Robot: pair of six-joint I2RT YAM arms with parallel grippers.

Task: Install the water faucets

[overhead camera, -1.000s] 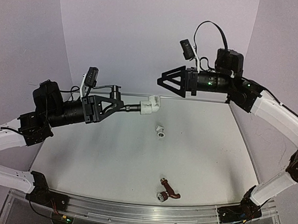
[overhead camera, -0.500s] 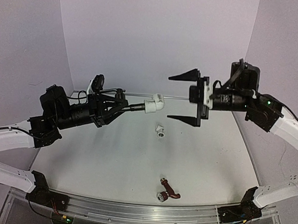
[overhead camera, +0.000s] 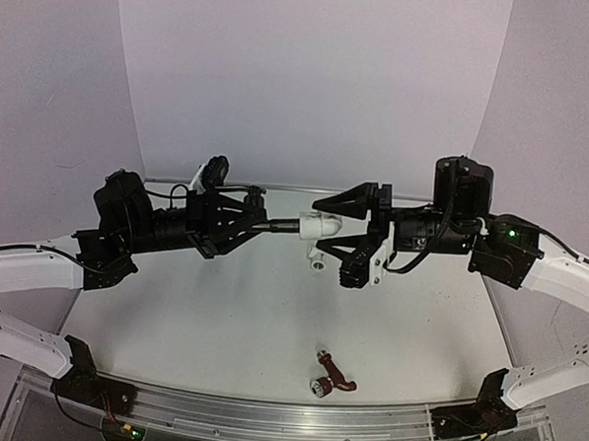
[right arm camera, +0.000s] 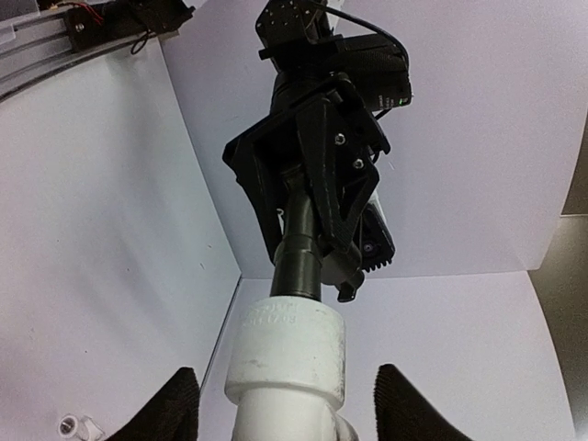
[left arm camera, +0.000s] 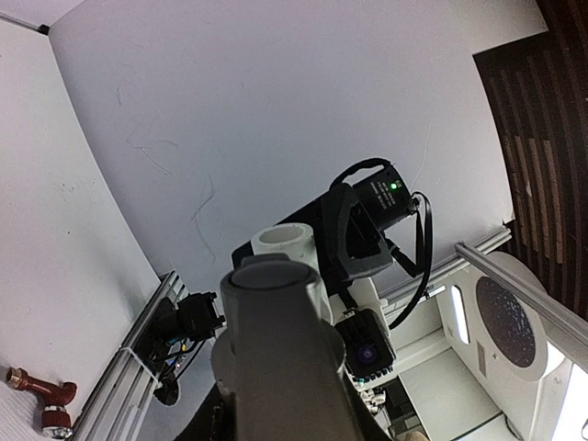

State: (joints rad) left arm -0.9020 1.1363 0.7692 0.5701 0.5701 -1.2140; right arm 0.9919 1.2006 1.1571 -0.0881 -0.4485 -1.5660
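Two arms, two pincers, two taps, two white elbow pieces.

Left pincer point(overhead camera: 260, 222): clamped tight on the dark tap point(overhead camera: 282, 223), which is held level above the table point(overhead camera: 191, 314) and points right. On that tap's far end, the first elbow point(overhead camera: 324, 225).

Right pincer point(overhead camera: 317, 225): spread open, nothing gripped, one finger above the first elbow and one below. From the right wrist, a clear gap on each side between the fingertips point(right arm camera: 170, 409) and the first elbow point(right arm camera: 287, 354). Behind it, the dark tap point(right arm camera: 301, 248) running back into the left pincer point(right arm camera: 308, 184). From the left wrist, the dark tap point(left arm camera: 276, 349) close up, with the first elbow point(left arm camera: 287, 243) at its tip.

Second elbow point(overhead camera: 318, 261): on the table just under the right pincer's lower finger, partly hidden.

Red-brown tap point(overhead camera: 333, 377): lying on the table near the front edge, well apart from both pincers. Also small in the lower-left corner of the left wrist view point(left arm camera: 41, 397).

Half a second back: right pincer further right, clear of the first elbow. Now moved in around it. Left arm shifted a little right and lower, carrying the dark tap and first elbow along. Red-brown tap and second elbow in the same spots as before.
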